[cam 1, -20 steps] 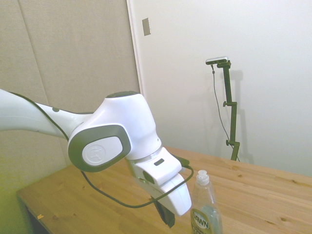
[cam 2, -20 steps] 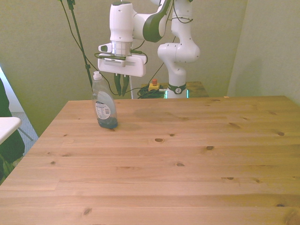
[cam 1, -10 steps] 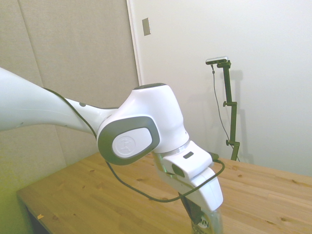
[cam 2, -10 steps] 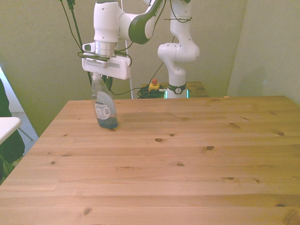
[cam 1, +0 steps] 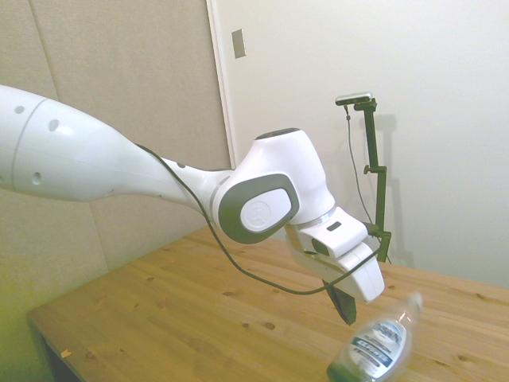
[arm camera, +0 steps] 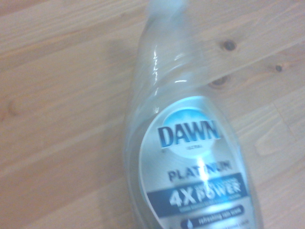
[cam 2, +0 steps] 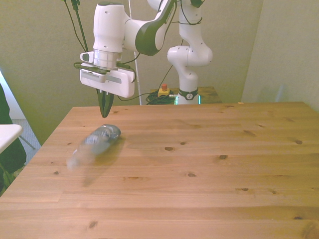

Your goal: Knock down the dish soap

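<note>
Dish soap point(cam 2: 94, 145) is tipped far over on the wooden table point(cam 2: 199, 164), close to the corner at the far edge on the front view's left. Its base sits nearest the far edge and its neck and cap point toward the near side and the left edge. From the front it is smeared by blur, so the cap is only a pale streak and I cannot tell whether the whole side is flat on the wood or the neck end is raised. In the side view the dish soap point(cam 1: 378, 348) leans steeply with its cap end up and away from the arm, the base cut off by the bottom of the picture, and the cap again a blurred pale patch. The wrist view sees the dish soap point(arm camera: 186, 143) from close by: a clear body against the table point(arm camera: 57, 95) boards, with the label reading "DAWN", "PLATINUM" and "4X POWER". The cap end runs out of focus at the picture's edge, and the small print at the bottom of the label is too soft to read.

The gripper point(cam 2: 104, 110) hangs just above the table beside the bottle's base, a little nearer the far edge. Its dark fingers come together to a narrow point with no gap showing between them; the jaws look closed and hold nothing. In the side view the gripper point(cam 1: 347, 310) sits just above the bottle, apart from it as far as I can see.
</note>
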You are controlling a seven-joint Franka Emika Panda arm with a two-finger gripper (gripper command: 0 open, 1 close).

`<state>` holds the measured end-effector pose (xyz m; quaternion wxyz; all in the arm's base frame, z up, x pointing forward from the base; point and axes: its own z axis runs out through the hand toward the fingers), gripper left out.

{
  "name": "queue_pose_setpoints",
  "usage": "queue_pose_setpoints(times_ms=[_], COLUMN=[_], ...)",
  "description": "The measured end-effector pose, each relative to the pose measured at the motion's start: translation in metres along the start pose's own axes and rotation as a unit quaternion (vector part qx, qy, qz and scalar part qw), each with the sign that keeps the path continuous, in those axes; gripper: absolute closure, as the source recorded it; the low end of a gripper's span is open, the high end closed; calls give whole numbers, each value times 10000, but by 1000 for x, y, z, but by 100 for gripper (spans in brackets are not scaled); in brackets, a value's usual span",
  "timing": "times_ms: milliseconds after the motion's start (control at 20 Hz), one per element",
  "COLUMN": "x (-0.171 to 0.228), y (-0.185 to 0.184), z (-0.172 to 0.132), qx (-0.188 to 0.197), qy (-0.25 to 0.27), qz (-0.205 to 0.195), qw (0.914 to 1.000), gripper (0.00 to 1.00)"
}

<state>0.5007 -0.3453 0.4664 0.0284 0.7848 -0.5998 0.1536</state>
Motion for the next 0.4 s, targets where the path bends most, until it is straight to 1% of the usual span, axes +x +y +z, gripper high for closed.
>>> queue_pose_setpoints(times_ms=[200, 400], x=[22, 39], y=[-15, -28], z=[0, 10], qx=[137, 120], qy=[118, 189], qz=[212, 385], qw=[9996, 9990], gripper=[100, 100])
